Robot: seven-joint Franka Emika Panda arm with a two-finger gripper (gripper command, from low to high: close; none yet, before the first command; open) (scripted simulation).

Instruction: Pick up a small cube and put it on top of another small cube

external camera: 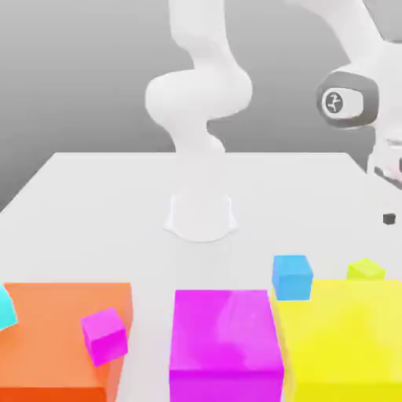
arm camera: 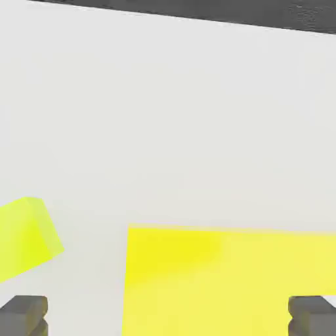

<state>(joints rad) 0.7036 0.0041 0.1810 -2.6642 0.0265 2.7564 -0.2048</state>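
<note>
The hand (arm camera: 168, 315) is wide open and holds nothing; in the hand view its two dark fingertips (arm camera: 25, 314) stand far apart at the edges of the picture. Between them lies the big yellow block (arm camera: 230, 275), and to one side of it, slightly apart, the small lime cube (arm camera: 26, 239) rests on the white tabletop (arm camera: 170, 118).

In the exterior view the lime cube (external camera: 366, 269) sits just behind the yellow block (external camera: 341, 338), near the small blue cube (external camera: 293, 276), which is probably the place to put it.

The step now seems to be the approach. To do it well, the hand should move sideways until the lime cube is in the middle between the fingers, and only then go down. The yellow block is very close, so one finger could hit it; turning the wrist so both fingers pass beside the block would be safer.
</note>
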